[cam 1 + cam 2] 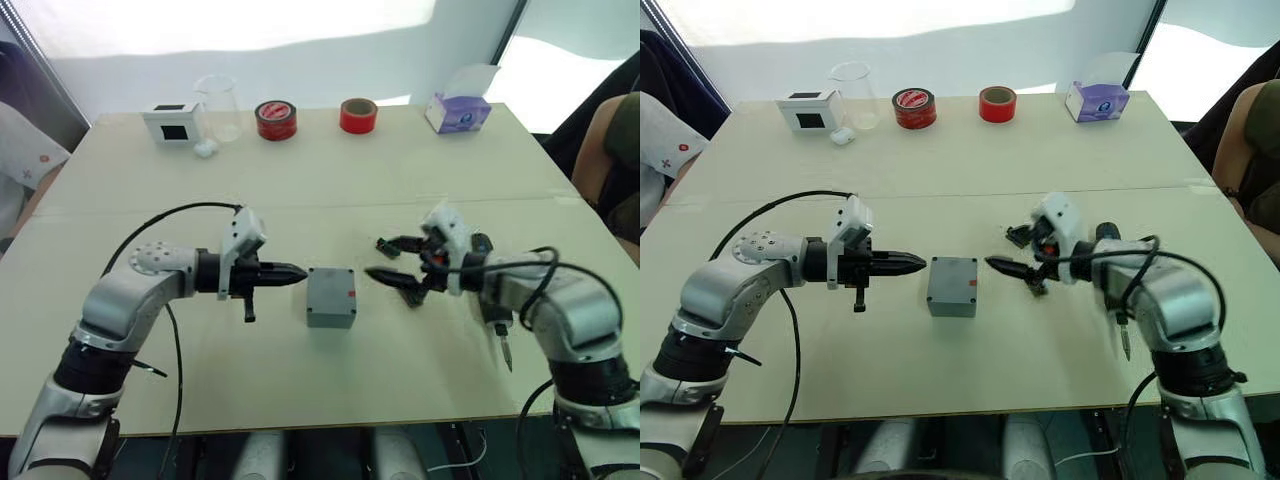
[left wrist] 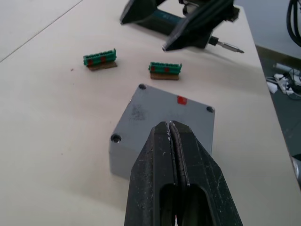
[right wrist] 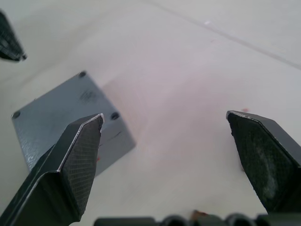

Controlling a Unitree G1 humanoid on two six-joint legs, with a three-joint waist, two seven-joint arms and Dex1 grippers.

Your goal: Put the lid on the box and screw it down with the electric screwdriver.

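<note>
I see strong daylight pouring from the far side, blowing the backdrop white, while the table point(image 1: 300, 180) stays evenly lit with soft shadows. My right wrist view is blurred close up.

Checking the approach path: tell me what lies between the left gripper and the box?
Nothing: the left gripper's tips reach right to the box's edge in the left eye view.

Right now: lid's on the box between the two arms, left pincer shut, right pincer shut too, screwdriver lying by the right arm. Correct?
Not quite: the right pincer is open, its fingers spread wide in the right wrist view. The rest holds: the lid sits on the box, the left pincer is shut, and the screwdriver lies by the right arm.
</note>
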